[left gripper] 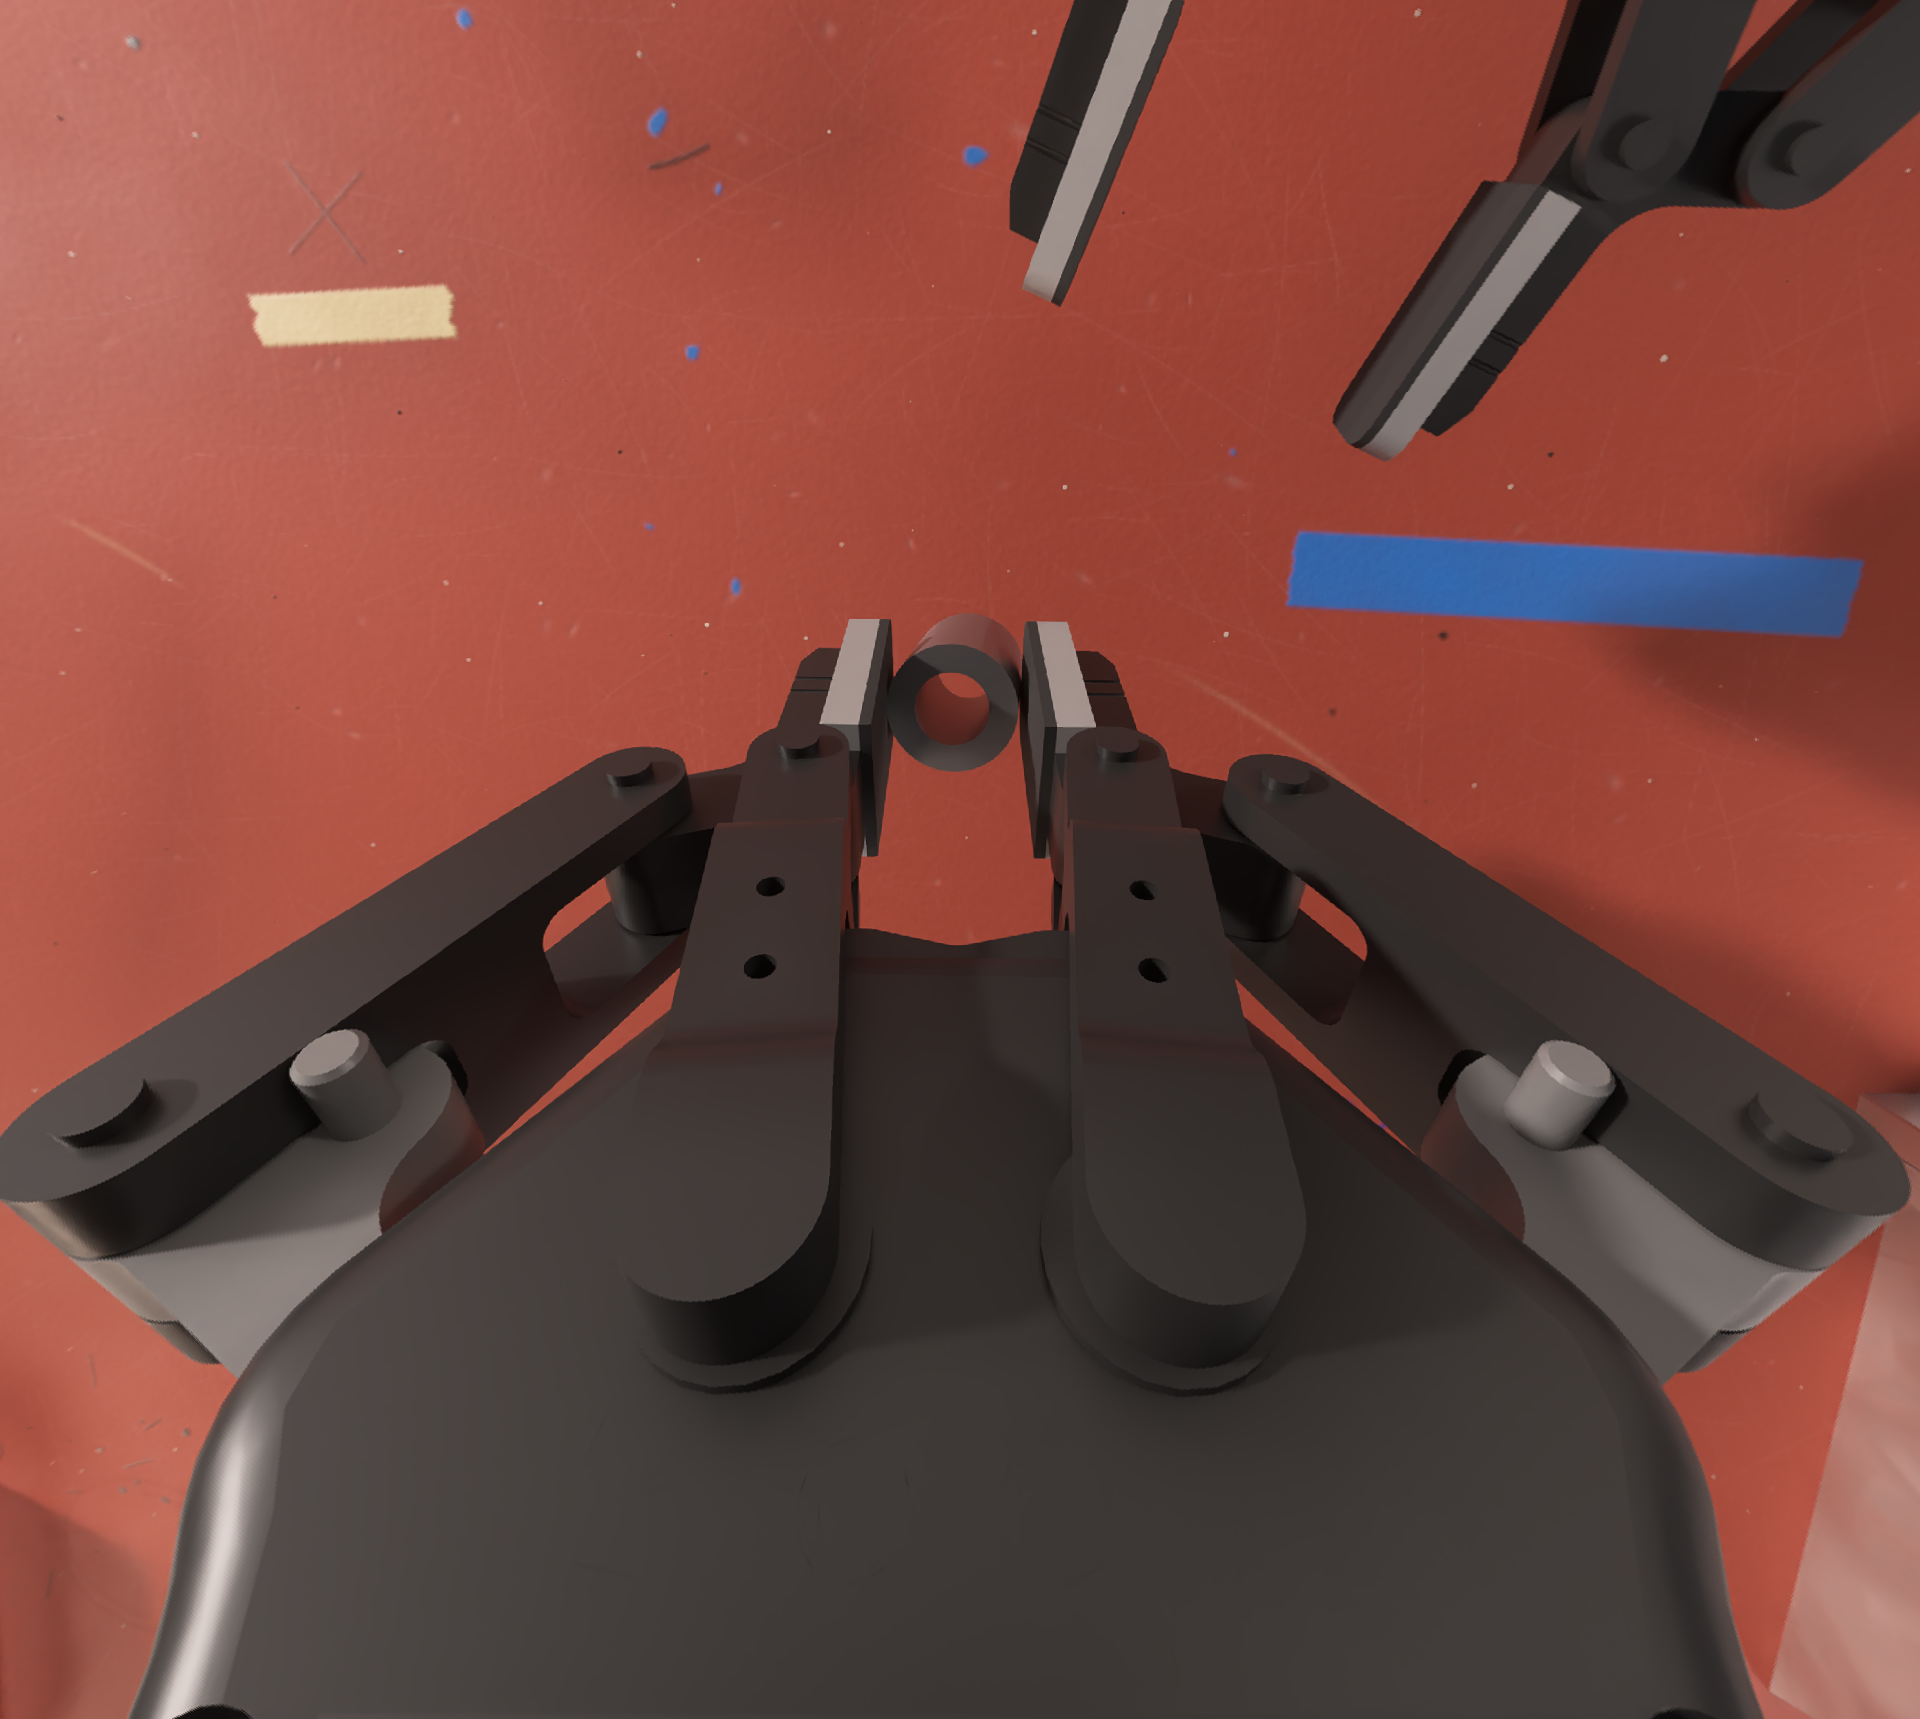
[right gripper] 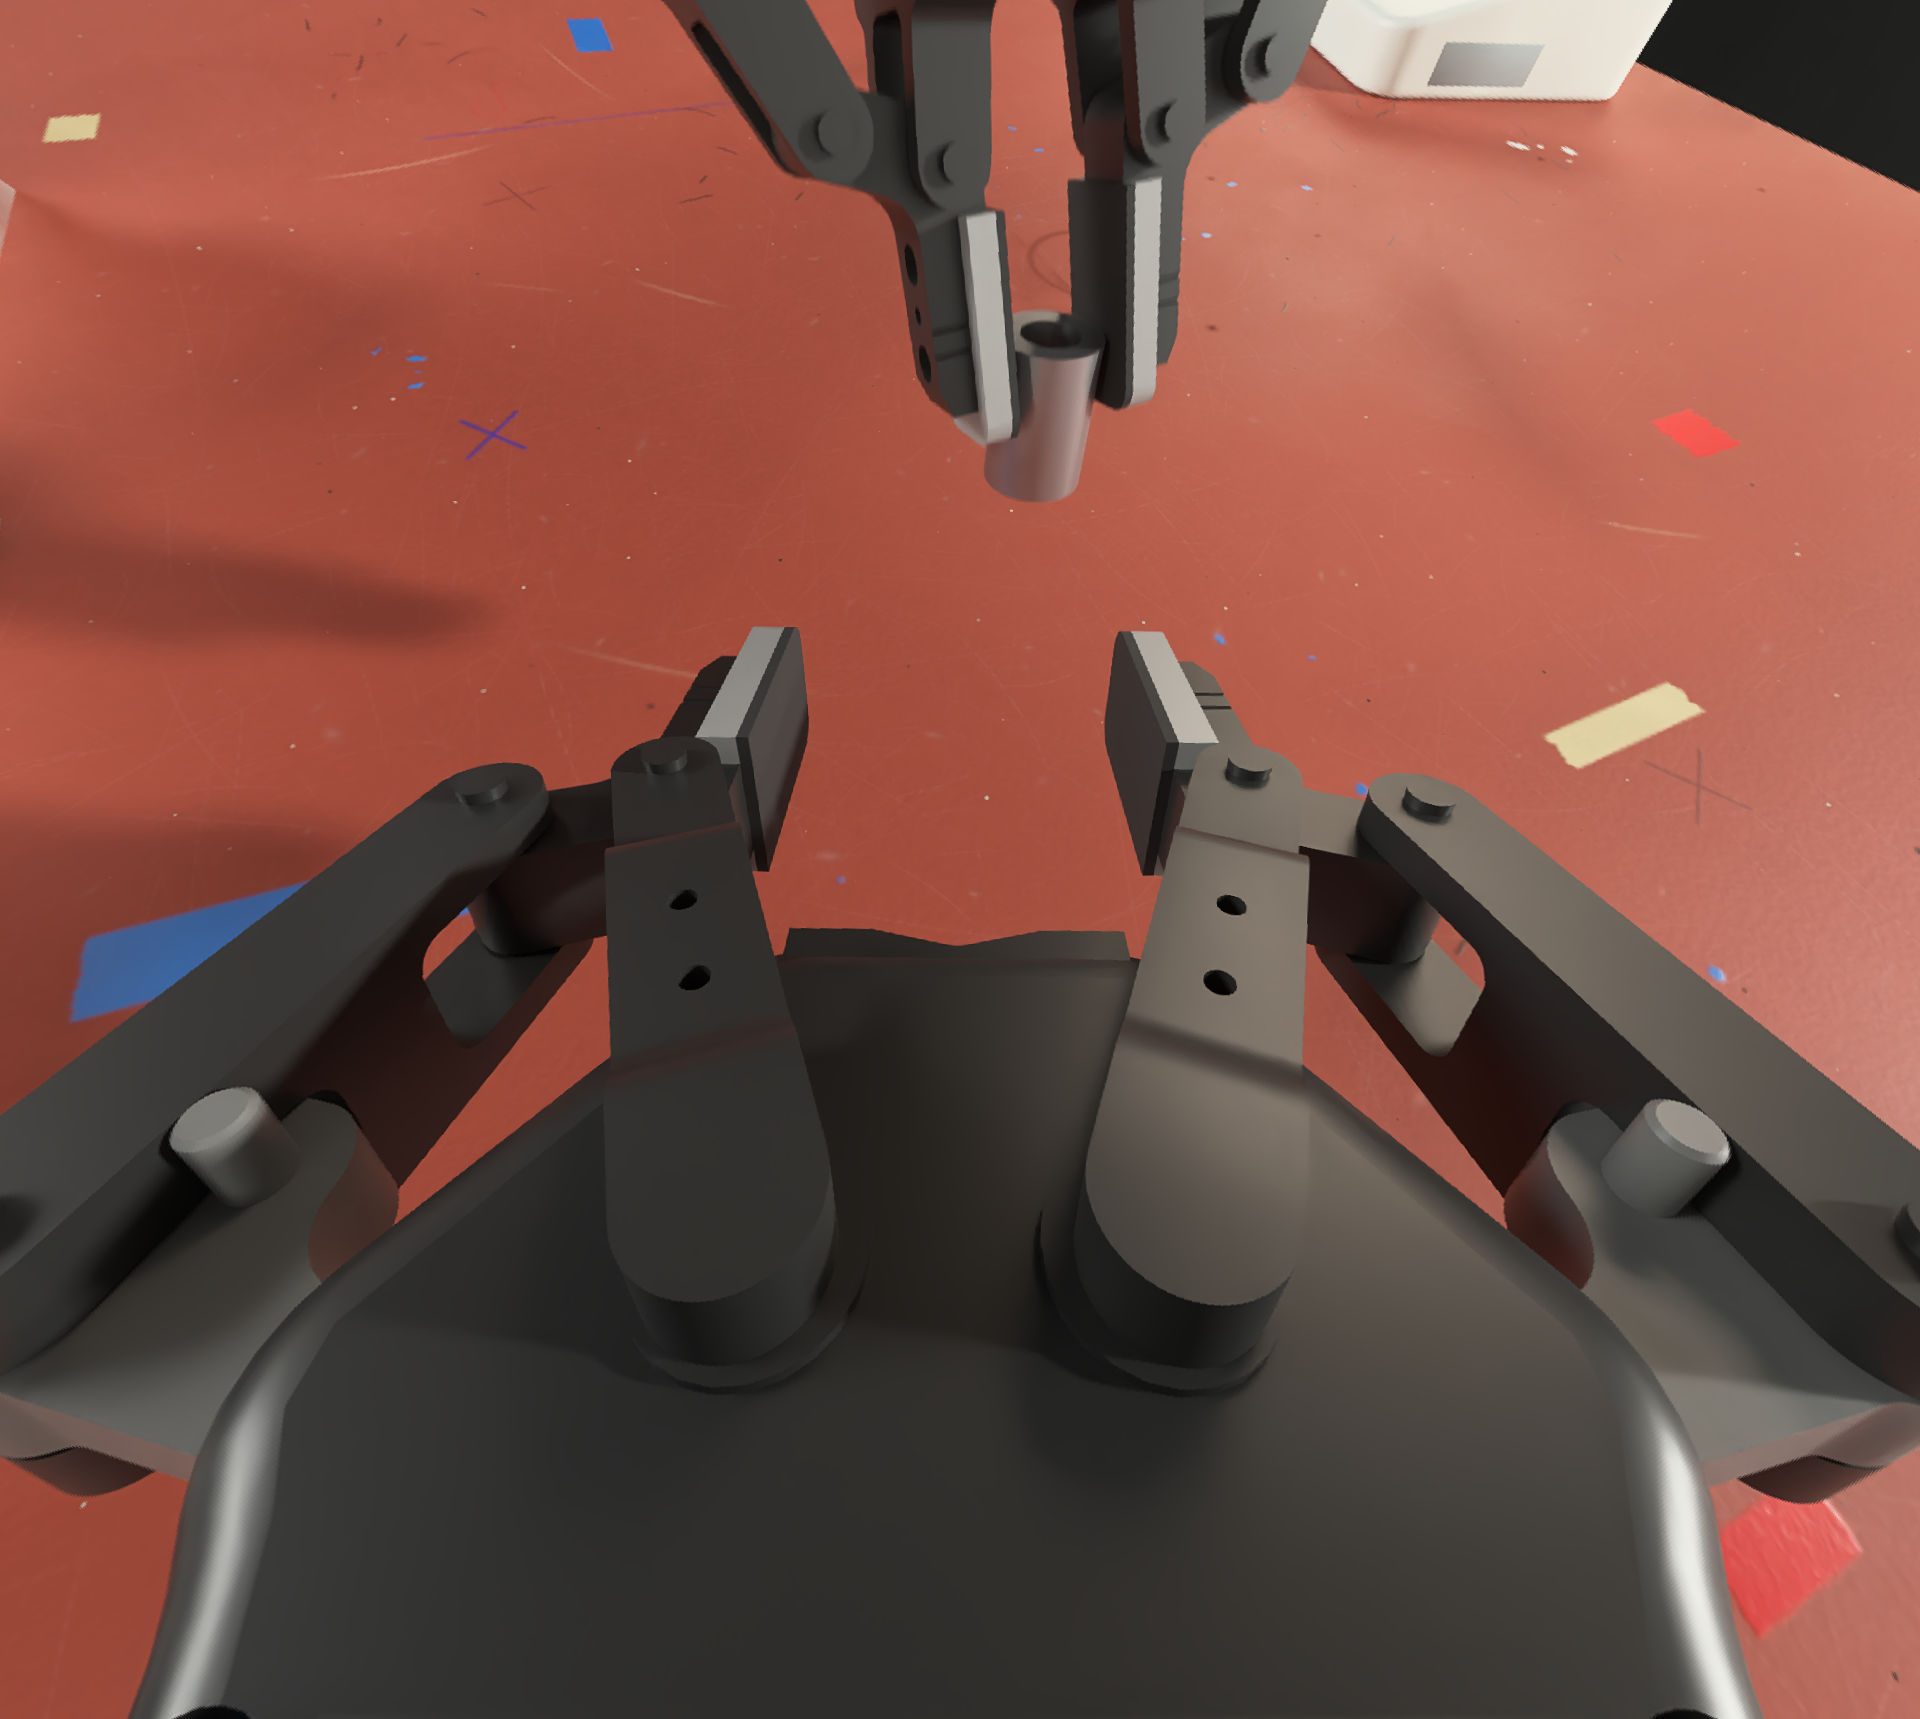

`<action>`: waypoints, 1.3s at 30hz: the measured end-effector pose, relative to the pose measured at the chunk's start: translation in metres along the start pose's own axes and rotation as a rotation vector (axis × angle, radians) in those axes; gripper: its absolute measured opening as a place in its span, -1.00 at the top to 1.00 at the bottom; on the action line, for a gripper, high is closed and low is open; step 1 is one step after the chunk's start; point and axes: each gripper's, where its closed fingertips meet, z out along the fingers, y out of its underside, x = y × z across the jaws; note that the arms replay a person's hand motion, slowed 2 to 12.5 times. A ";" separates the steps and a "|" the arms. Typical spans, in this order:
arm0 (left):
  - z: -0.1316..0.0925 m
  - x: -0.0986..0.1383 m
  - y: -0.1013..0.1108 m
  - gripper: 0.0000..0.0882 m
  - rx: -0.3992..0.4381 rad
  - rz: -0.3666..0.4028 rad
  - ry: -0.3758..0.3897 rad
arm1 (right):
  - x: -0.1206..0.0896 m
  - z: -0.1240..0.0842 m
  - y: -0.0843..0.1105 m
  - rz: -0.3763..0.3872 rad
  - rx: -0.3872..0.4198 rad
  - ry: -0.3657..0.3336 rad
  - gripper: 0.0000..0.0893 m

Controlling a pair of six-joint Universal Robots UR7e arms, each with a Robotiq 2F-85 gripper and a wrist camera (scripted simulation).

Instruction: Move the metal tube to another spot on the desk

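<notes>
Scanning left to right from the left wrist view: there's a beige tape strip (left gripper: 352, 314) stuck to the red counter (left gripper: 623, 474) off to the left, nothing to worry about there. Dead centre, my left end effector (left gripper: 954, 713) is closed down on the metal tube (left gripper: 954, 705), one pad on each side of the wall, and I'm looking straight down the bore. From the right wrist view the tube (right gripper: 1039, 422) hangs upright and looks lifted clear of the counter, with only its upper part between the pads and the lower part sticking out below. That's my main worry: smooth round metal, flat pads, a shallow bite, so a jerky move could probably let it slide out or twist, and then it rolls wherever it likes. Further right, the right end effector (left gripper: 1205, 360) sits near the carry path with its jaws spread wide and nothing in them, so swinging that way risks a bump. Past it is a blue tape strip (left gripper: 1574, 583), flat and harmless. I'd also watch the set-down, since an upright tube released even slightly tilted will likely tip.
</notes>
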 end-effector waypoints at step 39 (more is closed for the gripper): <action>0.058 0.010 0.005 0.49 -0.017 -0.049 0.029 | -0.001 -0.002 0.003 -0.017 -0.054 0.013 -0.19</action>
